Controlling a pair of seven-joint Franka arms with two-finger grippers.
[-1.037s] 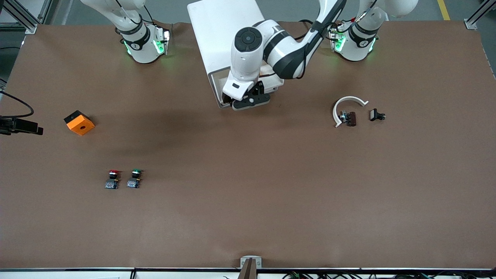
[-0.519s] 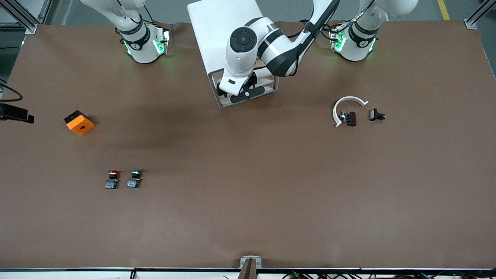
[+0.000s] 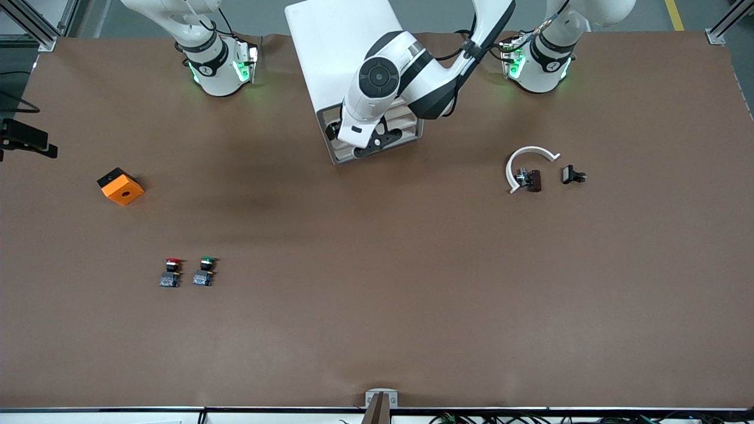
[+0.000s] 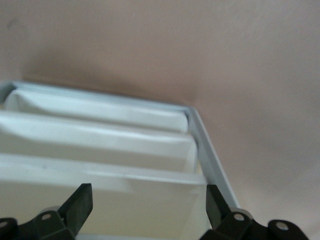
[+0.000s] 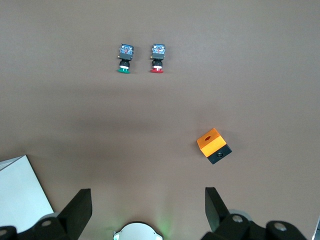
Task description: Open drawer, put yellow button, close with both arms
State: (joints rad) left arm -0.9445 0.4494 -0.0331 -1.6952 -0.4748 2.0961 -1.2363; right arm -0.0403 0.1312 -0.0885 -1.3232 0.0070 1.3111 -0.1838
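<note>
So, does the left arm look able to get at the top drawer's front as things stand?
Probably yes: the left end effector hangs open right at the drawer front, with nothing visible between them.

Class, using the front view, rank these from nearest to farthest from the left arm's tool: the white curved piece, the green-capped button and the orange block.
The left tool is at the cabinet's drawer fronts.
1. White curved piece, toward the left arm's end of the table.
2. Green-capped button, toward the right arm's end, beside the red-capped button.
3. Orange block, farther toward the right arm's end of the table.
</note>
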